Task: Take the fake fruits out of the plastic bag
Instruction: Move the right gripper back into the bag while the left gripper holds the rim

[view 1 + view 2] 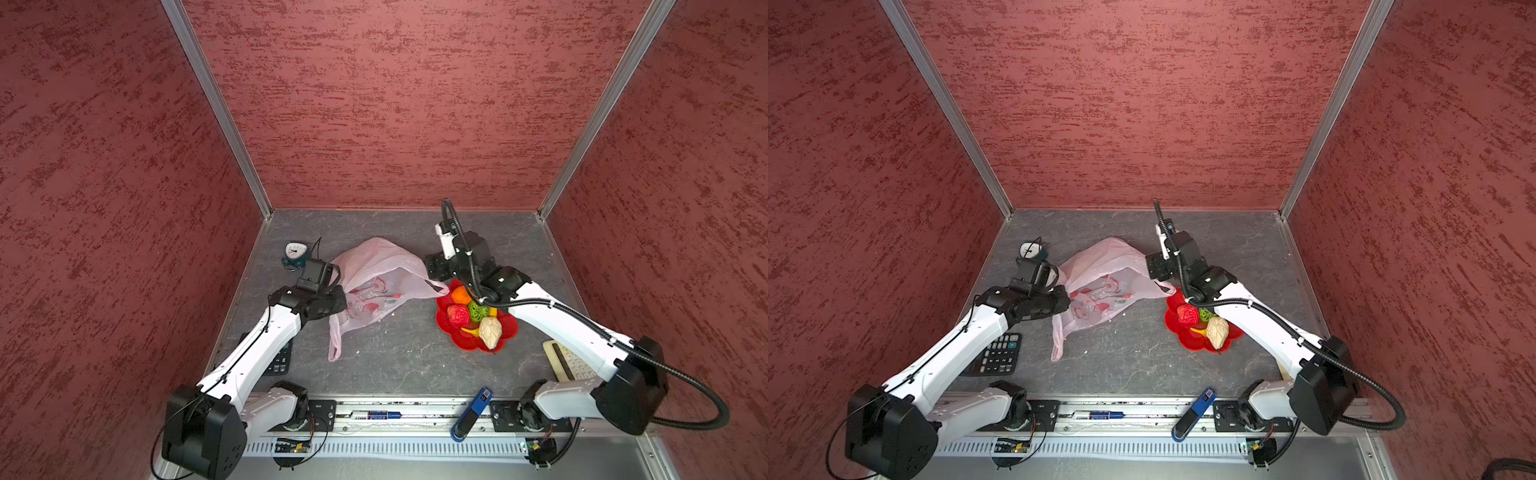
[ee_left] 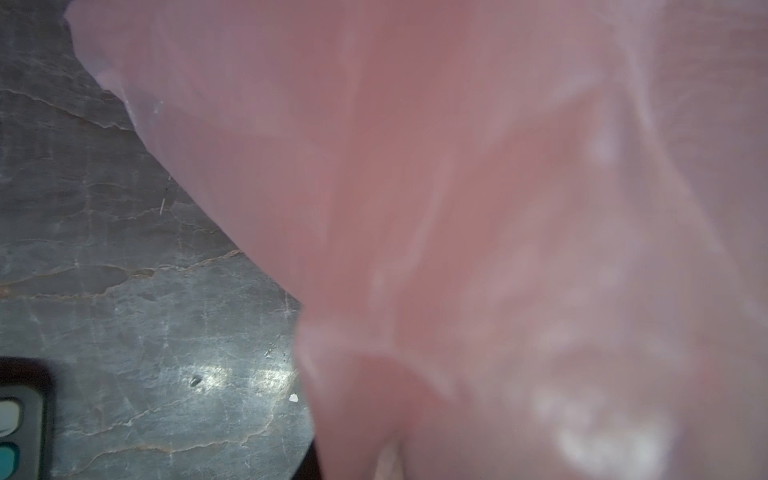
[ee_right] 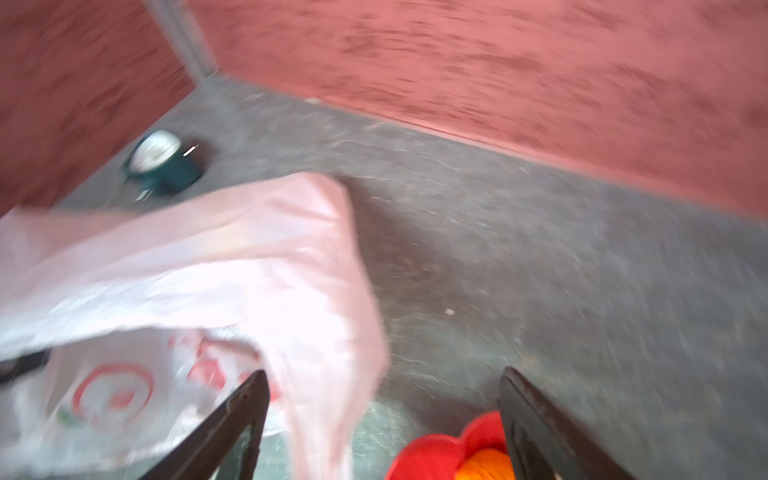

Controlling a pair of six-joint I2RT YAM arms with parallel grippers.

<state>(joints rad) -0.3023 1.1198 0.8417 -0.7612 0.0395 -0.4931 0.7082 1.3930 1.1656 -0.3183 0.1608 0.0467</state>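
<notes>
The bag (image 1: 376, 266) stands propped open on the bench (image 1: 399, 357) and looks emptied. The fruits (image 1: 476, 316) sit heaped on the plate (image 1: 459, 344) just beside it, likely the drop-off spot. The left tool (image 1: 334, 305) meets the bag's edge, probably to steady it; plastic hides its jaws, so I cannot tell its grip. The right tool (image 3: 384, 374) gapes wide and empty over the plate's rim.

Grey stone-look table (image 1: 407, 365), red mottled walls (image 1: 415, 104) on three sides. Far left, a small clock (image 1: 296, 250), white face on a teal body. Near left, a black calculator (image 1: 998, 355) lying flat. Right of middle, a red flower-shaped plate (image 1: 462, 345). Near right, a cream keyed slab (image 1: 559, 360), half hidden. Along the front rail (image 1: 415, 422), a blue tool (image 1: 471, 415) and a marker pen.
</notes>
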